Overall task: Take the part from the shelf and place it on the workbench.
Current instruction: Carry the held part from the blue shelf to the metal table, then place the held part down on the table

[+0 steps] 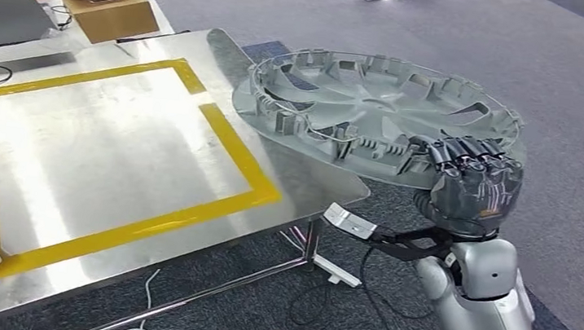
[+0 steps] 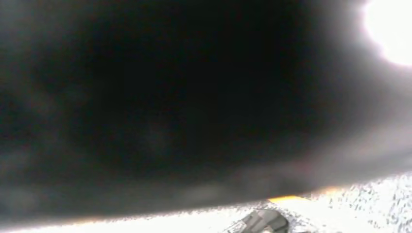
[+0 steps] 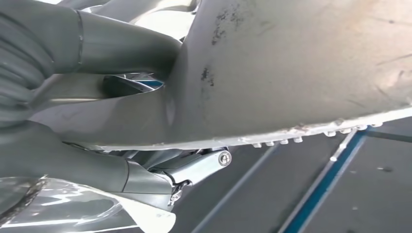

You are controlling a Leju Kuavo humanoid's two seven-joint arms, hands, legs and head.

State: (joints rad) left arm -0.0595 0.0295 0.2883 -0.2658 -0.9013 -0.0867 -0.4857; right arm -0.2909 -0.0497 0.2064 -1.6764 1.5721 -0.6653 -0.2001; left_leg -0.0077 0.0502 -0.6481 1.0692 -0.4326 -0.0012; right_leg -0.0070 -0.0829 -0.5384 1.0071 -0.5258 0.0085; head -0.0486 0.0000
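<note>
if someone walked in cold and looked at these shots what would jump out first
The big grey wheel cover stands out first: it is held inner side up over the far right corner of the steel workbench, partly overhanging the carpet. The robot's right hand grips its near rim from below. Next comes the yellow tape rectangle marked on the shiny benchtop, left of the cover.

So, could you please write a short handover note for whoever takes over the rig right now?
Right hand: grips the near rim of the wheel cover, fingers curled over its edge.
Left hand: its wrist view is mostly dark; state cannot be told.
Wheel cover: off the shelf, held roughly level, partly over the right corner of the workbench, outside the yellow tape frame.
Done: pickup and carry.
Left: set it down on the workbench, release.
</note>
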